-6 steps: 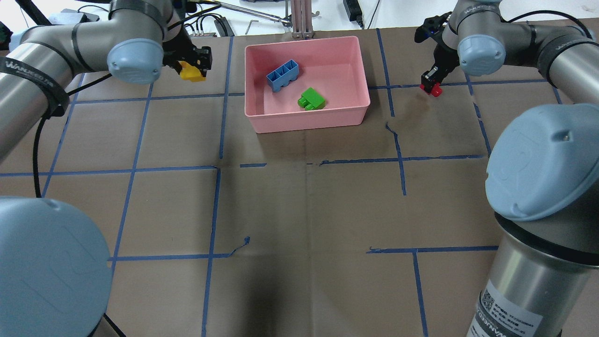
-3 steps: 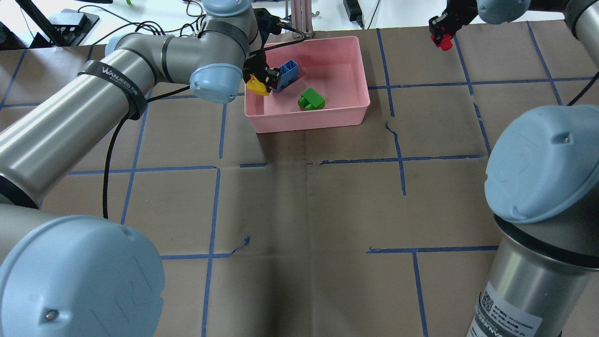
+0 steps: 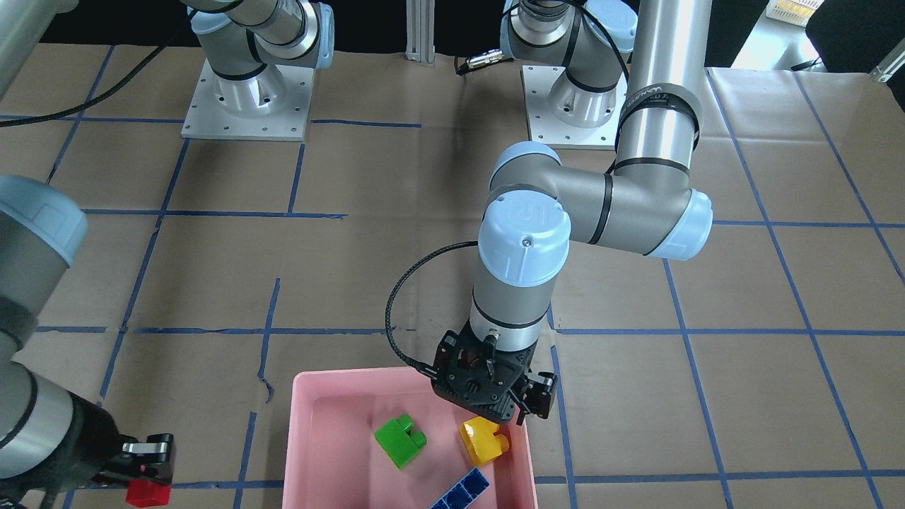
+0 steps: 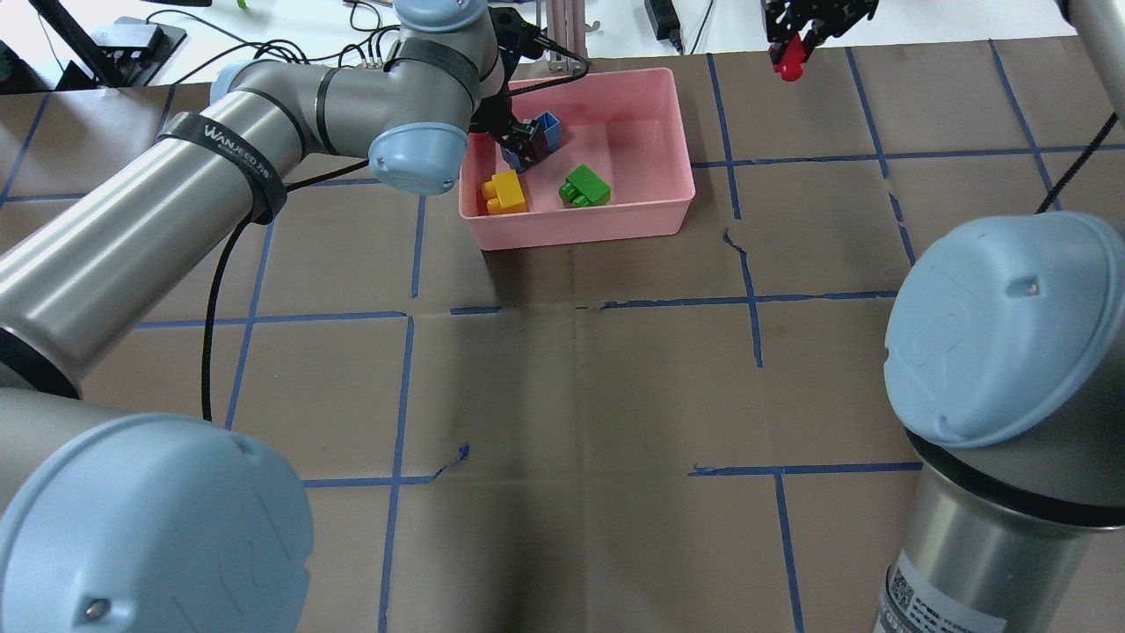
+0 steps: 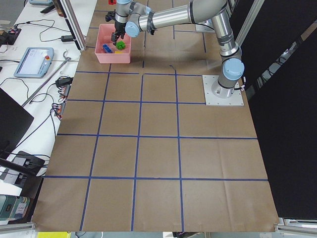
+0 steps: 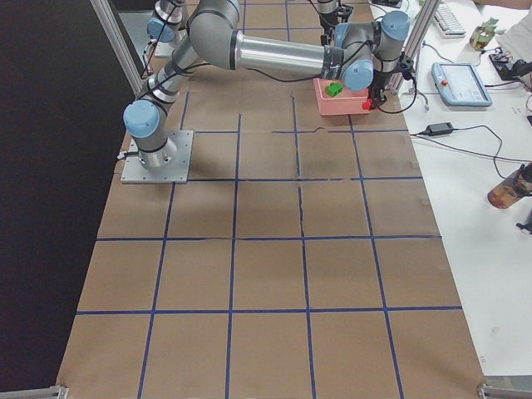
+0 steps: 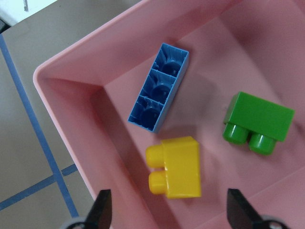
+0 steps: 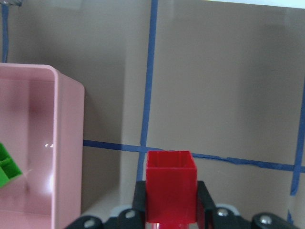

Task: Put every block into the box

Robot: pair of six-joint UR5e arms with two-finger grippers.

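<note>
The pink box (image 4: pixel 580 233) stands at the far middle of the table. In it lie the green brick (image 4: pixel 584 187), the blue brick (image 4: pixel 547 130) and the yellow brick (image 4: pixel 504 193). My left gripper (image 4: pixel 520 145) hovers open and empty above the box's left part. In the left wrist view the yellow brick (image 7: pixel 176 167) lies on the box floor just beyond the two spread fingers (image 7: pixel 102 210), beside the blue brick (image 7: pixel 159 88) and the green brick (image 7: pixel 259 121). My right gripper (image 4: pixel 795 40) is shut on the small red brick (image 4: pixel 788 60), held above the table to the right of the box (image 8: pixel 66 143).
Blue tape lines cross the brown paper table cover (image 4: pixel 571 396). Cables and a metal stand (image 4: pixel 562 31) lie just behind the box. A teach pendant (image 6: pixel 461 83) and a bottle (image 6: pixel 507 191) lie on the white side table.
My left gripper has opened and let go of the yellow brick, which now lies in the box's left front corner. My right gripper has lifted the red brick higher above the table.
</note>
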